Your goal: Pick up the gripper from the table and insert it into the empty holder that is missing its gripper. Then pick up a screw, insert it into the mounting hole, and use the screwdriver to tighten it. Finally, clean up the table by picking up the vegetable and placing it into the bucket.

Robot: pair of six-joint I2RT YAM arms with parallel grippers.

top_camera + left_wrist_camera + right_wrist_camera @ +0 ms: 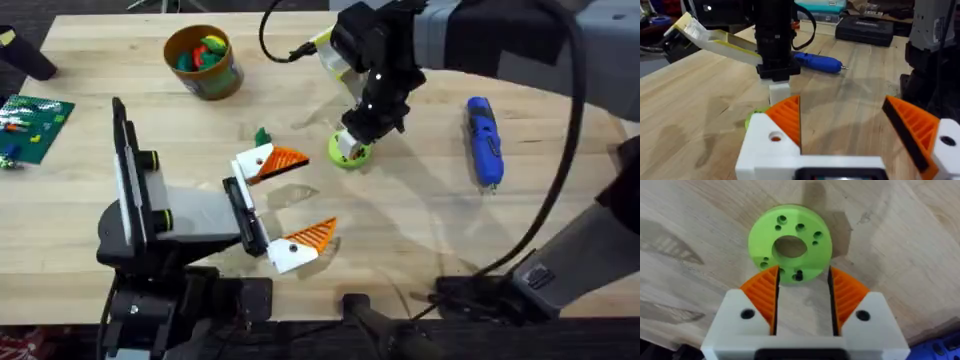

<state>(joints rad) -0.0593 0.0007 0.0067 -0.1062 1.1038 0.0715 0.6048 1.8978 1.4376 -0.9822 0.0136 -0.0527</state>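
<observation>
A lime-green round disc (790, 235) with a centre hole and several small holes lies flat on the table (420, 230); the same disc (349, 154) shows mid-table from overhead. One small hole holds a dark piece (798, 275). My right gripper (802, 277) is open, pointing straight down, its orange pads (765, 290) straddling the disc's near edge. My left gripper (290, 200) is open and empty, low over the table just left of the disc. The blue screwdriver (484, 140) lies to the right. The bucket (203, 62) stands at the back left with red and green toy vegetables inside.
A small dark-green piece (262, 135) lies on the wood behind my left gripper. A green board (32, 125) with small parts sits at the left edge. A black case (865, 30) rests at the table's far side in the left wrist view. Bare wood spans the front right.
</observation>
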